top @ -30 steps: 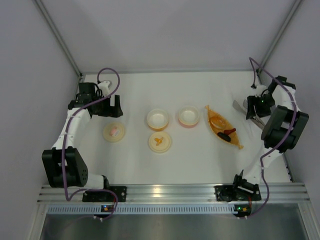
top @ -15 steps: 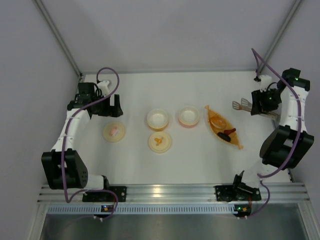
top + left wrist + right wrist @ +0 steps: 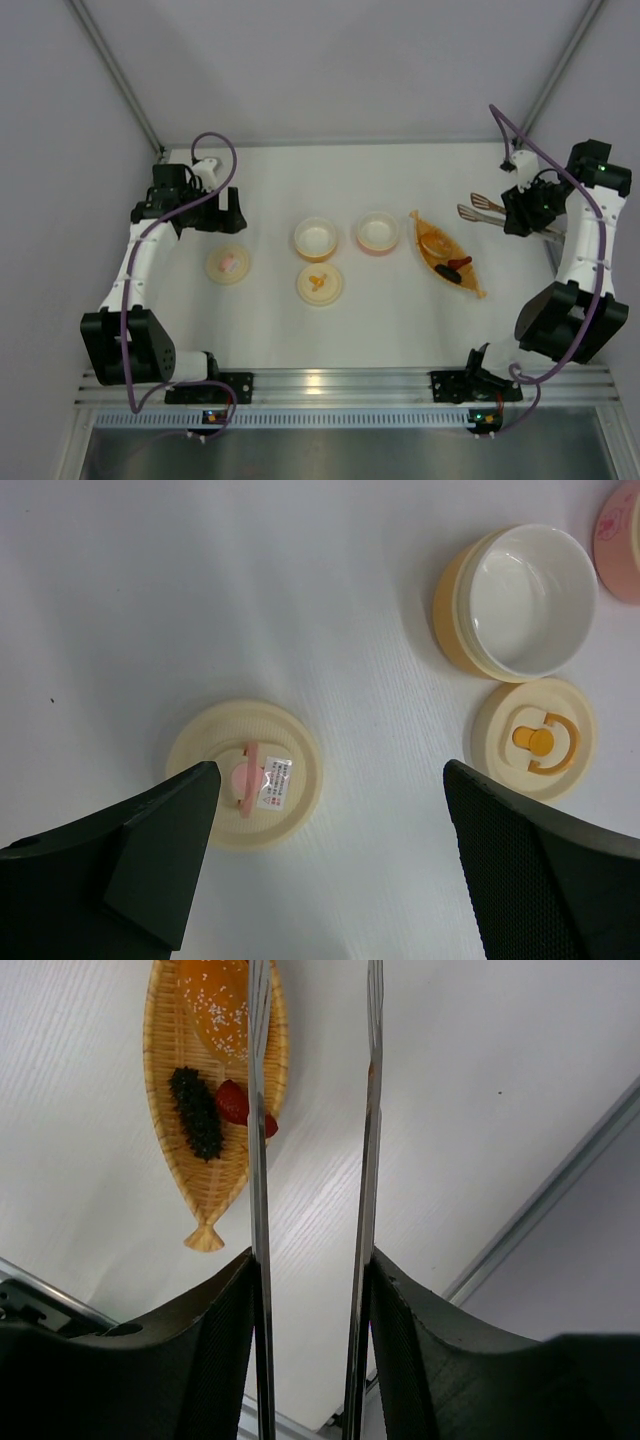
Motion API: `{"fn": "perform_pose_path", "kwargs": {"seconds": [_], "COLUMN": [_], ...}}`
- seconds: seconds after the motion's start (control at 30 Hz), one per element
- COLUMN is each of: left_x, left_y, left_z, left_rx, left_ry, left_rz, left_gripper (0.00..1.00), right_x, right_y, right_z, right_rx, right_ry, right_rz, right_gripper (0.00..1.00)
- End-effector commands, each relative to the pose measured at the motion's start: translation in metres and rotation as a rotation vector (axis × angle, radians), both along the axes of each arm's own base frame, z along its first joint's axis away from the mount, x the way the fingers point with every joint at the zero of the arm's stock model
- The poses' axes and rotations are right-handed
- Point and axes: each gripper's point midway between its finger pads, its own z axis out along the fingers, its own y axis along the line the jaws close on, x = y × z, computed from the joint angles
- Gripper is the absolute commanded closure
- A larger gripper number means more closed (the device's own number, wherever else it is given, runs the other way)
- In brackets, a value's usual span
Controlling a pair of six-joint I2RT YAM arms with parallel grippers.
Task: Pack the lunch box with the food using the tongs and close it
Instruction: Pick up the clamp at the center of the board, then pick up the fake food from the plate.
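Progress: early, by my read. Tongs are picked up, no food moved, both boxes open.
Done: tool in hand, nothing else.
Left: carry each morsel to a bowl, then fit the lids and close.
Lids: nearest things on the worktop [image 3: 300,180]. Cream lid w/ pink knob [image 3: 270,740] at left, cream lid w/ orange handle [image 3: 533,738] nr centre. Both lie flat and off their bowls.
Food: all in the orange boat tray [image 3: 215,1188], right of centre. Sesame bun [image 3: 215,995] at the far end, dark knobbly piece [image 3: 196,1112] and red bit [image 3: 240,1102] side by side mid-tray, touching or nearly.
Bowls: just beyond the lids. Orange bowl [image 3: 455,610] and pink bowl [image 3: 378,249] stand upright next to each other, white insides bare.
Tongs [image 3: 258,1160]: far right, off the worktop in the right gripper [image 3: 310,1260]. Slim grey metal, two long narrow arms w/ flat tips. Tips point left toward the tray and stop short of it in the top view.
R jaws: grasping the tongs, one tong arm along each inner face. Tong arms are parted, nothing between them.
L jaws: left gripper [image 3: 328,772] is released, spread wide and holding nothing. It hangs over the pink-knob lid at far left.
Look of tongs: thin and shiny, prob. slippery on small toy pieces.
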Motion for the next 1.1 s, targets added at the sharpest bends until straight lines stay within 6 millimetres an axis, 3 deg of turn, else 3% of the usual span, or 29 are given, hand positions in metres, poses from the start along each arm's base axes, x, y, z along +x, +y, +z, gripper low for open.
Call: {"fn": "perform_pose_path", "kwargs": {"seconds": [0.0,0.57,1.07], "left_x": [0.003,-0.006,-0.008], "left_y": [-0.008,-0.016,-0.017], "left_z": [0.030,0.027,0.024], "left_rx": [-0.032,-0.068,-0.075], "left_ry": [-0.073,-0.033,-0.015], "left_rz": [-0.039,-0.063,-0.067], "left_gripper": [0.02,0.02,0.02], "right_x": [-0.037,-0.062,-0.045], "right_y": [0.025,0.051,0.057], "right_z": [-0.001,-0.029,-0.055], "right_rx": [0.080,0.105,0.135], "right_ry": [0.094,0.169,0.239], "right_rz": [0.108,0.217,0.227], "right_gripper": [0.54,0.51,0.42]}}
